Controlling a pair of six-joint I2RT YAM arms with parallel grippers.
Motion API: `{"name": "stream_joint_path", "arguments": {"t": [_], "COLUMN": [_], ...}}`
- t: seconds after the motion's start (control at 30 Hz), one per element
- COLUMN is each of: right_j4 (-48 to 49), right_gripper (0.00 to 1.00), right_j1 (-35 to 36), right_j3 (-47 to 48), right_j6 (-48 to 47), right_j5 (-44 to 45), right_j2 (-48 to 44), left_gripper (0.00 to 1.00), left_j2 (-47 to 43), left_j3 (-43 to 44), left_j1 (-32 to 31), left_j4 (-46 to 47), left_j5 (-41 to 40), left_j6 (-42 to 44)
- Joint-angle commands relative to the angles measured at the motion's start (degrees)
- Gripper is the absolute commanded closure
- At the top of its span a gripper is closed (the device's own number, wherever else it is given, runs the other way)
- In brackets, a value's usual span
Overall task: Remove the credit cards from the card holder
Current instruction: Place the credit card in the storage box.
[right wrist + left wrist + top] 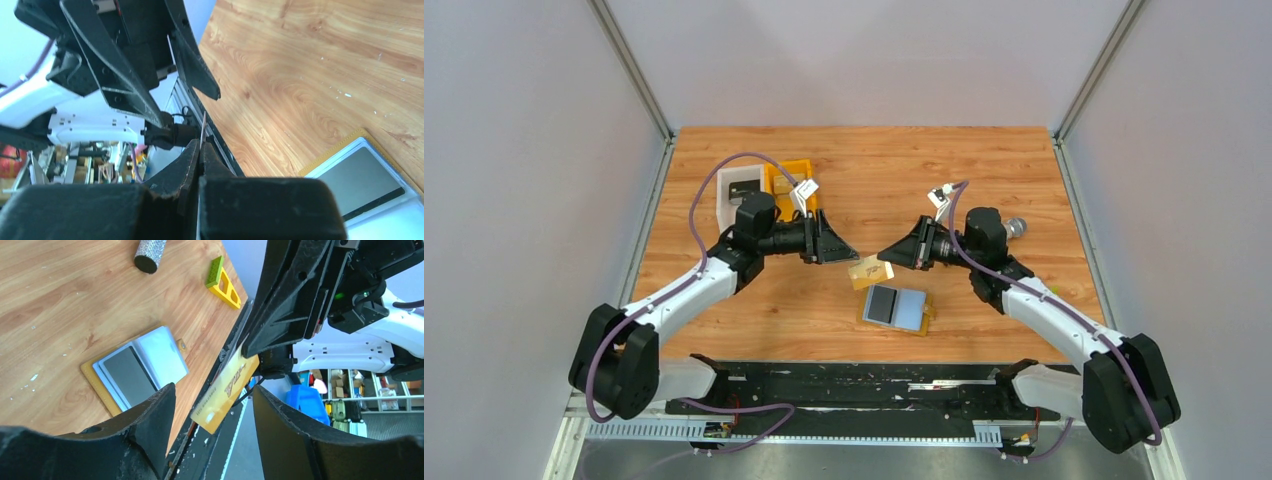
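Right now your card holder [896, 308] lies open and flat on the wooden table [984, 170], blue panels up, with a dark grey card [882, 304] in the panel nearer the left arm. Just beyond the holder's far-left corner, a gold card [869, 271] is held above the table. The right gripper [884, 254] pinches one end, jaws closed tight on it. Opposite it, the left gripper [848, 250] spreads wide around the card's free end. Farther beyond the holder sits an orange bin [792, 180].

White links [686, 290], black joints [616, 360], purple cables [746, 155], black left gripper [838, 238]
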Motion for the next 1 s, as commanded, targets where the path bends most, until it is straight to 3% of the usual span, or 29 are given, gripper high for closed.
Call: {"name": "stream_joint_path", "arguments": {"t": [0.0, 0.23, 0.47, 0.53, 0.77, 0.87, 0.97], "right_j4": [9.6, 14.0, 15.6, 15.9, 13.6, 12.0, 10.5], "right_gripper": [1.0, 1.0, 1.0, 1.0, 0.99, 0.95, 0.84], "right_j1": [0.0, 0.0, 0.0, 0.0, 0.0, 0.0, 0.0], "right_j3": [-2.0, -4.9, -5.1, -5.3, -6.5, -6.2, -5.4], "right_j6": [8.3, 12.2, 14.0, 14.5, 14.1, 13.5, 12.5], "right_j5": [7.9, 13.2, 14.1, 13.9, 15.4, 15.4, 14.9], "right_j2": [-2.3, -5.4, -5.3, -5.2, -6.1, -6.0, -6.0], "left_gripper": [0.33, 0.31, 0.45, 0.5, 0.98, 1.0, 1.0], "left_j2": [-1.9, -0.6, 3.3, 3.9, 3.4, 2.7, 2.1], "left_j3": [-2.5, -6.1, -8.8, -8.7, -8.1, -7.1, -5.3], "left_j1": [0.0, 0.0, 0.0, 0.0, 0.0, 0.2, 1.0], "left_j4": [8.2, 17.9, 32.4, 34.5, 32.5, 27.1, 23.0], "left_j5": [0.6, 1.2, 3.0, 3.0, 1.4, -0.1, 0.2], "left_j6": [-5.9, -11.6, -20.6, -22.0, -21.4, -18.3, -15.9]}}
